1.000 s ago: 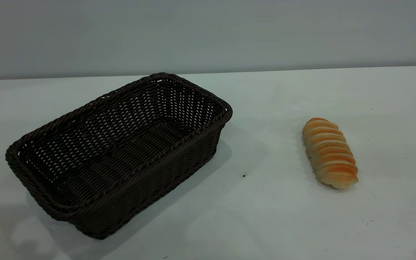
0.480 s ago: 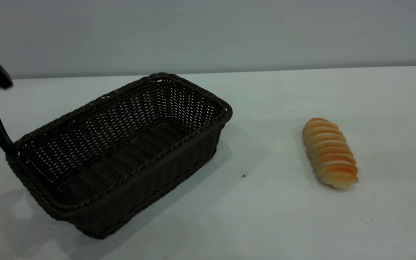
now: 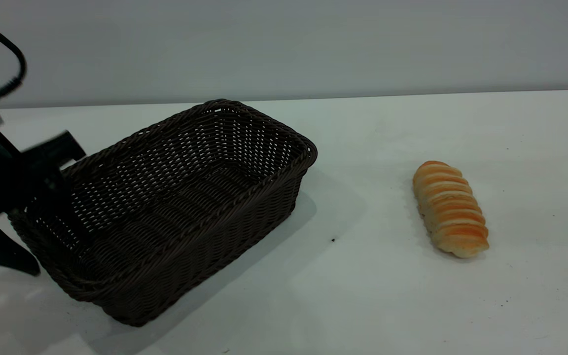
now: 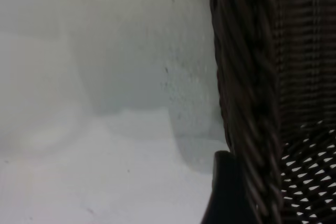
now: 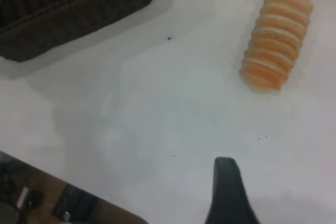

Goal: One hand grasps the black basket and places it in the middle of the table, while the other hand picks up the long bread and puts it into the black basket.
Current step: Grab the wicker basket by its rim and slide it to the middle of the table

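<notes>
The black basket [image 3: 175, 197] stands on the left part of the white table [image 3: 363, 296], its long side running diagonally. My left gripper [image 3: 42, 207] is open at the basket's left end. One blurred finger [image 3: 54, 148] is inside the basket and the other finger [image 3: 8, 254] is outside the wall, well above the table. In the left wrist view one finger [image 4: 224, 182] lies against the outside of the basket wall [image 4: 252, 93]. The long bread [image 3: 450, 208] lies alone on the right. My right gripper's one visible finger [image 5: 226, 190] hovers short of the bread [image 5: 275, 38], empty.
A small dark speck [image 3: 333, 240] lies on the table between basket and bread. The table's back edge meets a grey wall [image 3: 313, 44]. The right wrist view shows the table's near edge with dark gear [image 5: 73, 205] below it.
My left arm has come in from the left edge and now straddles the basket's left end. Basket and bread have not moved.
</notes>
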You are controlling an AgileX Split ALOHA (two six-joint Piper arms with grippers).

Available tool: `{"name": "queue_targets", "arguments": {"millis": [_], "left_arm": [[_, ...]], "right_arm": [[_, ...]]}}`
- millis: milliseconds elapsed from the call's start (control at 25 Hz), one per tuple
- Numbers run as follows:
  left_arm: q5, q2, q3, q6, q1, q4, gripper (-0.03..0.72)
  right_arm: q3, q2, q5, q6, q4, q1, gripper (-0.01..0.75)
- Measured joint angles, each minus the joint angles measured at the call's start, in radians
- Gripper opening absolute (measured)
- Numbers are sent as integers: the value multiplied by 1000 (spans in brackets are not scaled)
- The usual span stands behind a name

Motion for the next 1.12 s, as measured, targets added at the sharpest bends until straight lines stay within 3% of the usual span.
{"name": "queue_targets", "arguments": {"millis": [320, 400, 480, 640, 960, 1120], "left_arm": [[-117, 130, 0, 4, -4, -45, 568], [-158, 171, -1, 8, -4, -53, 538], [-185, 198, -1, 22, -4, -53, 458], [-236, 210, -3, 30, -4, -96, 135], [-228, 199, -11, 75, -4, -124, 140], [-156, 183, -78, 278, -4, -126, 140]], "right_arm": [[0, 0, 5, 0, -16, 0, 495], [0, 0, 6, 0, -16, 0, 495], [0, 0, 7, 0, -17, 0, 495], [0, 0, 7, 0, -17, 0, 495], [0, 0, 15, 0, -17, 0, 495], [0, 0, 36, 0, -31, 0, 495]]}}
